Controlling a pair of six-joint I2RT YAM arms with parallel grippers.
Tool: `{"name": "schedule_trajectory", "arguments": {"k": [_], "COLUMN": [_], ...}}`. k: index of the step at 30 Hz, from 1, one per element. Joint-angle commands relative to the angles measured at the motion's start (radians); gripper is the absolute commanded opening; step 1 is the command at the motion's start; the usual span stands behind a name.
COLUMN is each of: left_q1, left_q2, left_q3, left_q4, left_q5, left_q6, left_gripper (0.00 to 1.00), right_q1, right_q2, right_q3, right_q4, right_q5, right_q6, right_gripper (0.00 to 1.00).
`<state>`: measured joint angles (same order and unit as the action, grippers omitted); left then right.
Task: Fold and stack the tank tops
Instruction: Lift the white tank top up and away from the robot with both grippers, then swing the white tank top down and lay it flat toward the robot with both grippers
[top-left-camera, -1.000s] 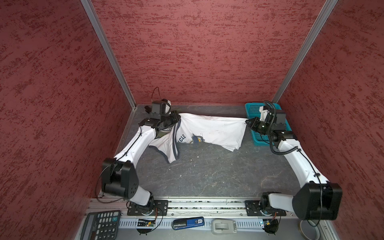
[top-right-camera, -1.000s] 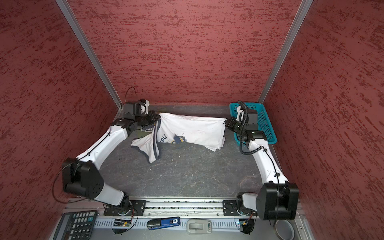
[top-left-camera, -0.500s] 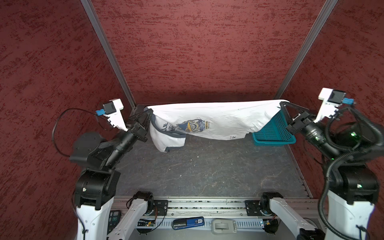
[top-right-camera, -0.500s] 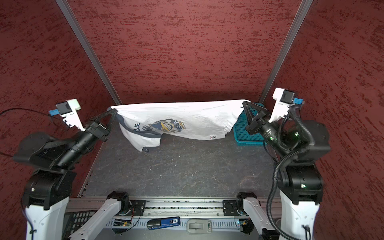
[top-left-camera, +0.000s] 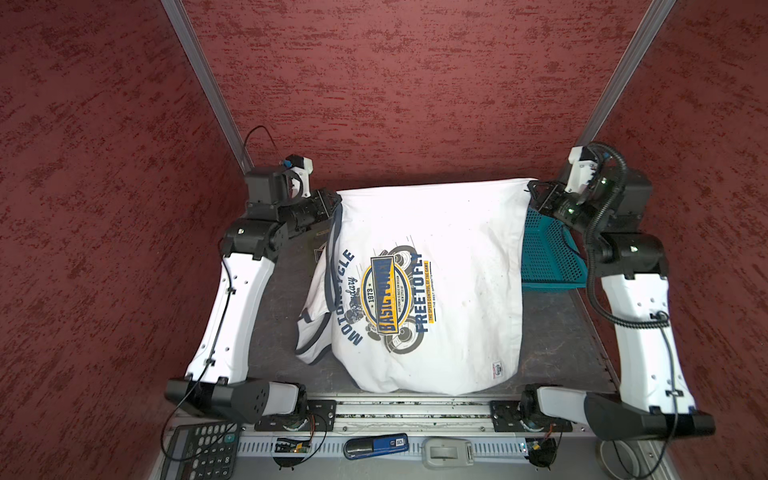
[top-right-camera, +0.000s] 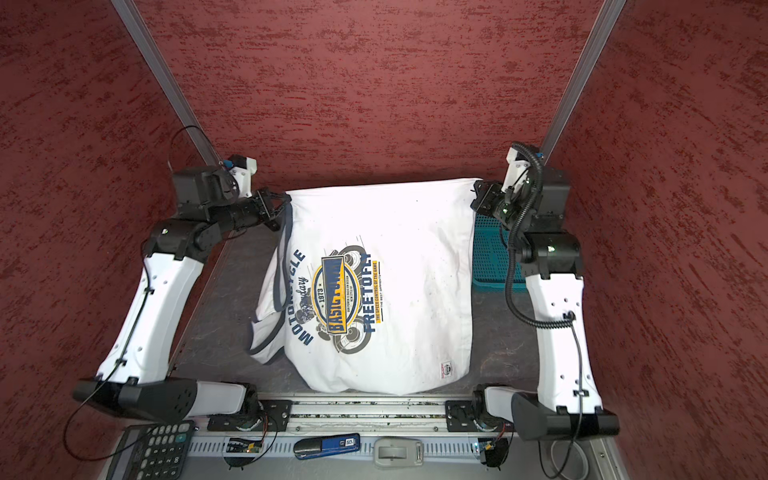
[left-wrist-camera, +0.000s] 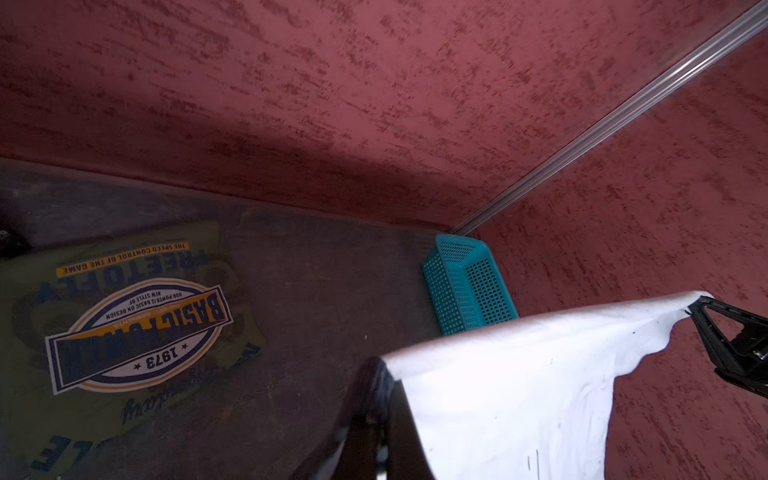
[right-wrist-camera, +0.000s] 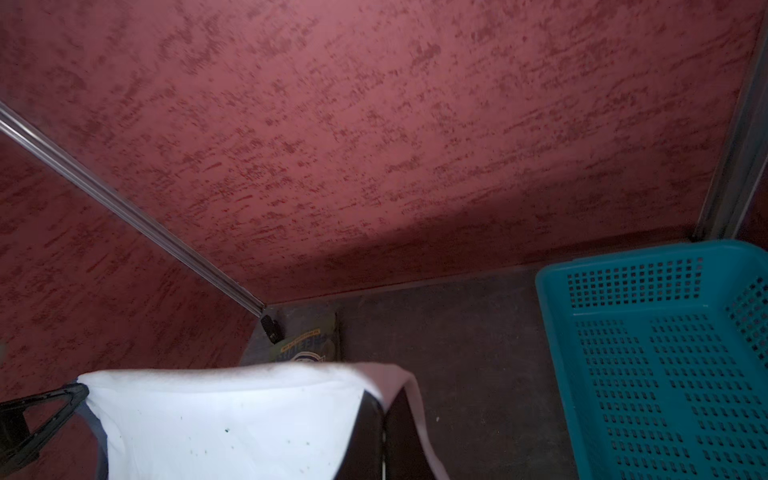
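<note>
The white tank top (top-left-camera: 457, 291) (top-right-camera: 407, 270) is stretched between my two grippers near the back wall, print side up, and drapes toward the table's front edge. My left gripper (top-left-camera: 334, 203) (top-right-camera: 284, 201) (left-wrist-camera: 384, 374) is shut on its grey-trimmed left corner. My right gripper (top-left-camera: 532, 195) (top-right-camera: 478, 195) (right-wrist-camera: 382, 403) is shut on its right corner. The olive green tank top (left-wrist-camera: 124, 316) (right-wrist-camera: 309, 347) lies flat on the table at the far left, below my left gripper, mostly hidden in both top views.
A turquoise mesh basket (top-left-camera: 548, 257) (top-right-camera: 490, 257) (right-wrist-camera: 665, 353) stands in the far right corner, partly behind the white cloth. Red walls close in the back and both sides. A calculator (top-left-camera: 199, 453) and a blue device (top-left-camera: 376, 444) lie beyond the front rail.
Both grippers raised the white tank top higher, already stretched between them. It now hangs spread out, reaching toward the front edge.
</note>
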<state>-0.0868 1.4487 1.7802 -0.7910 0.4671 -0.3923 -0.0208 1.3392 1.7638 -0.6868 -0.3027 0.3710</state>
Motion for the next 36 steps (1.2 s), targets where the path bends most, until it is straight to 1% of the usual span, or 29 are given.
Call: {"name": "schedule_trajectory", "arguments": {"k": [1,4,8,10,12,13,15,17,19,20,21,23,26,28,30,33,36], "left_q1": [0.039,0.045,0.045,0.046,0.047,0.045,0.032,0.015,-0.011,-0.03,-0.049,-0.114,-0.205,-0.264,-0.325,-0.401,-0.436], "left_q2": [0.069,0.19,0.334,0.362,0.346,0.32,0.238,0.121,0.014,-0.034,-0.068,-0.137,-0.174,-0.158,-0.115,-0.055,-0.043], "left_q3": [0.183,0.412,0.773,0.863,0.837,0.771,0.567,0.275,0.013,-0.12,-0.218,-0.443,-0.686,-0.792,-0.855,-0.918,-0.954], "left_q4": [-0.008,-0.047,-0.145,-0.159,-0.143,-0.129,-0.061,0.057,0.157,0.197,0.228,0.279,0.324,0.333,0.319,0.334,0.376], "left_q5": [0.02,0.047,0.073,0.091,0.112,0.122,0.127,0.127,0.134,0.136,0.139,0.117,0.099,0.086,0.055,0.013,-0.012], "left_q6": [0.012,0.015,0.041,0.052,0.066,0.075,0.099,0.113,0.106,0.098,0.092,0.085,0.047,0.021,0.016,-0.007,-0.044], "left_gripper": [0.0,0.0,0.0,0.0,0.0,0.0,0.0,0.0,0.0,0.0,0.0,0.0,0.02,0.05,0.06,0.06,0.1], "right_q1": [-0.022,-0.028,-0.031,-0.031,-0.03,-0.03,-0.031,-0.031,-0.031,-0.031,-0.031,-0.031,-0.03,-0.03,-0.032,-0.034,-0.038], "right_q2": [0.034,0.104,0.158,0.151,0.129,0.106,0.036,-0.038,-0.097,-0.128,-0.153,-0.206,-0.268,-0.303,-0.33,-0.365,-0.418], "right_q3": [0.122,0.243,0.361,0.356,0.303,0.248,0.094,-0.109,-0.282,-0.376,-0.456,-0.626,-0.819,-0.909,-0.996,-1.12,-1.221], "right_q4": [0.08,0.069,0.05,0.06,0.081,0.111,0.189,0.284,0.336,0.354,0.371,0.391,0.362,0.322,0.279,0.253,0.256], "right_q5": [0.076,0.061,0.042,0.032,0.016,0.001,-0.029,-0.071,-0.1,-0.115,-0.135,-0.172,-0.186,-0.166,-0.126,-0.096,-0.045], "right_q6": [0.012,0.017,0.014,0.008,0.008,0.009,0.021,0.044,0.064,0.076,0.087,0.105,0.112,0.117,0.151,0.232,0.312], "right_gripper": [0.0,0.0,0.0,0.0,0.0,0.0,0.0,0.0,0.0,0.0,0.0,0.0,0.0,0.0,0.0,0.0,0.0]}}
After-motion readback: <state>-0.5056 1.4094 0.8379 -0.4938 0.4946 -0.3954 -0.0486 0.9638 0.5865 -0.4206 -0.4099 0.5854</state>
